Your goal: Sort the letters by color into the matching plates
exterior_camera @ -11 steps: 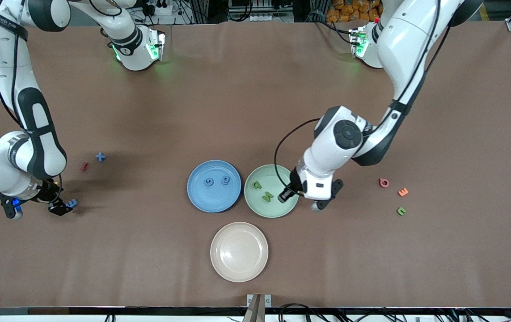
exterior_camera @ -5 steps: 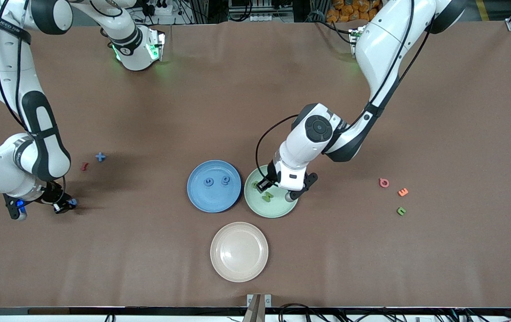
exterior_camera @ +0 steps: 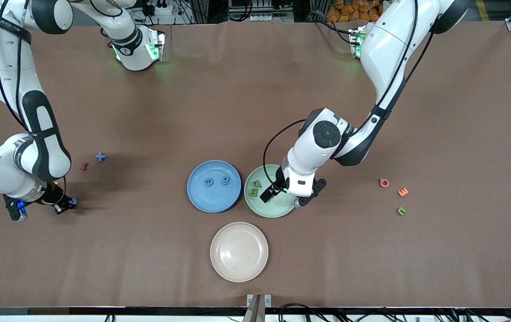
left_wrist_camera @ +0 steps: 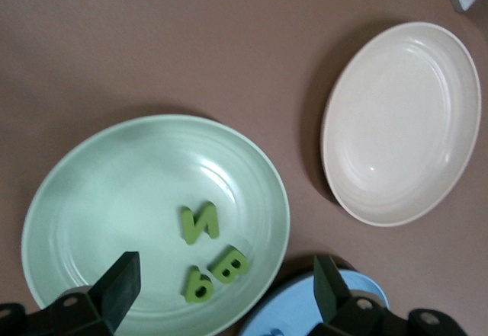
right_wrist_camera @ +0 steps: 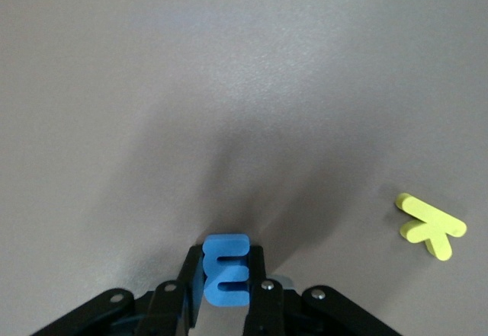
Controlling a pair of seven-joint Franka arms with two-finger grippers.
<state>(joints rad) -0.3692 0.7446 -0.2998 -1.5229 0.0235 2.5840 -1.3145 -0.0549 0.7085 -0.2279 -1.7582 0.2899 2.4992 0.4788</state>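
The blue plate [exterior_camera: 214, 197] holds two blue letters [exterior_camera: 209, 181] [exterior_camera: 225, 180]. Beside it, the mint green plate [exterior_camera: 277, 209] holds three green letters [left_wrist_camera: 200, 222] [left_wrist_camera: 229, 264] [left_wrist_camera: 197, 286]. My left gripper [exterior_camera: 268, 194] hangs open and empty over the green plate, its jaws wide either side of the letters [left_wrist_camera: 225, 279]. My right gripper [exterior_camera: 64, 205] is shut on a blue letter E [right_wrist_camera: 226, 270], low over the table at the right arm's end. A blue plus-shaped letter [exterior_camera: 100, 157] and a green letter [exterior_camera: 401, 211] lie loose on the table.
A beige-pink plate [exterior_camera: 239, 252] sits nearer the front camera than the two plates. A red letter [exterior_camera: 84, 166] lies beside the blue plus. Pink [exterior_camera: 384, 182] and orange [exterior_camera: 403, 192] letters lie by the loose green one. A yellow letter [right_wrist_camera: 431, 226] lies near my right gripper.
My left gripper swung over the green plate, let go of a green letter there and drew back a little. My right gripper closed on the blue E.
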